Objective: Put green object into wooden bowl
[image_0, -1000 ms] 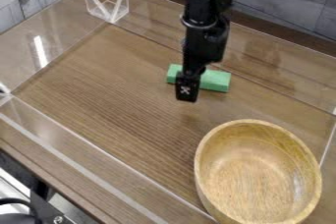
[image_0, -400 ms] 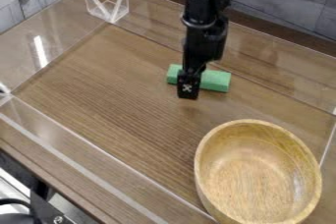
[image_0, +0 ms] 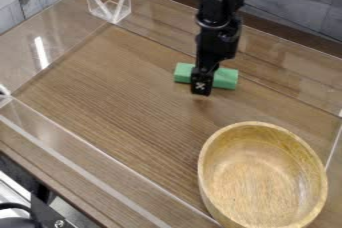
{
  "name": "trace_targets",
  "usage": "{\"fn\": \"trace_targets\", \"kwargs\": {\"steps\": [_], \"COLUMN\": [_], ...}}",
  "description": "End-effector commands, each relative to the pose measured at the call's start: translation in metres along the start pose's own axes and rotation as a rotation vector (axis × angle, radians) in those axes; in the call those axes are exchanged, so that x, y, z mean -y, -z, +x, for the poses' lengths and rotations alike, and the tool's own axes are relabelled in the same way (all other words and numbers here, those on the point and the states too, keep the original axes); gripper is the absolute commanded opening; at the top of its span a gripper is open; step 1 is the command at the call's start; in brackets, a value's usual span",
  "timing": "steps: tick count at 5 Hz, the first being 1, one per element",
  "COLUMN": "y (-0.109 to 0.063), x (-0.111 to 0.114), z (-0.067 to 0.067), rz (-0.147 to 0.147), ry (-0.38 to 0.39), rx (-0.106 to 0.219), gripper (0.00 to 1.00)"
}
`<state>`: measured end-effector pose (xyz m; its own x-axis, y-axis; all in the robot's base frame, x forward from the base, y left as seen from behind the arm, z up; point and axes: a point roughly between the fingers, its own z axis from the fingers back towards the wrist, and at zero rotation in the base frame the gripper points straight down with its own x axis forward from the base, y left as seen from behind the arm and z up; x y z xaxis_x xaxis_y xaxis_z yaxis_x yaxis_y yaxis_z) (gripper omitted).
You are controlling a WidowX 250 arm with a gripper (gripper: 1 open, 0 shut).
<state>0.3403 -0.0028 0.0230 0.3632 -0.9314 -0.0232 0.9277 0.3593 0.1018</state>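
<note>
The green object (image_0: 229,76), a small flat mint block, lies on the wooden tabletop near the middle back. My gripper (image_0: 203,85) hangs straight down over the block's middle with its jaws open. Its dark front finger (image_0: 201,80) covers the block's centre, and its tip is down at the block's level. I cannot tell whether the fingers touch the block. The wooden bowl (image_0: 262,132), large, round and light tan, stands with nothing in it at the front right, well apart from the block and the gripper.
Low clear acrylic walls (image_0: 80,162) run around the wooden tabletop (image_0: 107,82). A clear folded plastic piece (image_0: 107,5) stands at the back left corner. The arm's black column (image_0: 217,12) rises above the block.
The gripper has shifted a little to the right and toward the back, and sunk slightly over the green block. The bowl has not moved.
</note>
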Motion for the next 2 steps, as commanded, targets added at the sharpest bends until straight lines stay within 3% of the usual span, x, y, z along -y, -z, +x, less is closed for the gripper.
{"fn": "trace_targets", "kwargs": {"steps": [1, 2], "y": [0.0001, -0.0006], "x": [-0.0042, -0.0053], "z": [0.0080, 0.0069], "rz": [0.002, -0.003], "ry": [0.019, 0.029], "rx": [-0.001, -0.004], "gripper": [0.00, 0.00]}}
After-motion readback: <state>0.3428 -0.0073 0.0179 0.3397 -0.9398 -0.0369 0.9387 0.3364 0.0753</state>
